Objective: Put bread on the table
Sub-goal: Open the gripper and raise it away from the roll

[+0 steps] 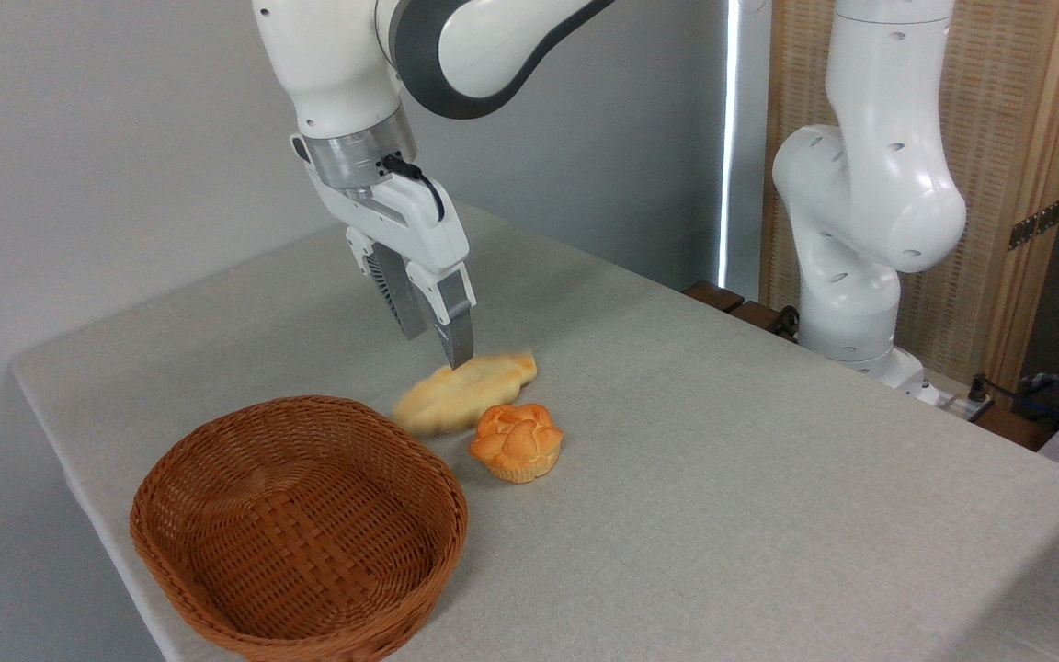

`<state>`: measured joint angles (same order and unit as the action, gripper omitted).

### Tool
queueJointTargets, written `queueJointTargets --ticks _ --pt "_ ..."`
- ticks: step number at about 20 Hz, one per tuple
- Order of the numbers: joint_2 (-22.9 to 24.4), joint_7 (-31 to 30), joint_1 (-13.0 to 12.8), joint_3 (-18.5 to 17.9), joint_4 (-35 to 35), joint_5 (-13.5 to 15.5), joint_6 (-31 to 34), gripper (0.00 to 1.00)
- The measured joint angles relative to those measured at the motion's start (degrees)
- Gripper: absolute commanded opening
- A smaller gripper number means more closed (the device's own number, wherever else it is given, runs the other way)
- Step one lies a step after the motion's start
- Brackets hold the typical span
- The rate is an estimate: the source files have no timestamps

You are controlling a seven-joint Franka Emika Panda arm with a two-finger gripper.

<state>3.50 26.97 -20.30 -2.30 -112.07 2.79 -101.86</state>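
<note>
Although the bread [463,393] shows as a motion-blurred streak, its place reads clearly enough: it lies low on the table [723,478], just below the gripper [438,338] and slightly toward the camera. Its long axis runs from lower left to upper right across the picture, one end near the rim of the wicker basket [300,529], the other pointing toward the back of the table. The small flower-topped bun [517,441] sits just in front of the loaf, touching or nearly so. The gripper hangs tilted above the loaf with its jaws parted and nothing between them; the nearer fingertip appears to sit right at the loaf's upper edge, though the blur makes contact impossible to settle. By my judgement the loaf is released and landing or rolling, so what remains is a clean lift straight up, away from its middle.
</note>
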Motion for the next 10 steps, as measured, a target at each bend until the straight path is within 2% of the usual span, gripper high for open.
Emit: queueJointTargets --ticks 7,10 --pt "0.19 0.0 0.19 -0.53 0.47 -0.04 -0.5 1.0" --pt "0.26 0.0 0.56 -1.59 1.47 -0.13 -4.38 1.0"
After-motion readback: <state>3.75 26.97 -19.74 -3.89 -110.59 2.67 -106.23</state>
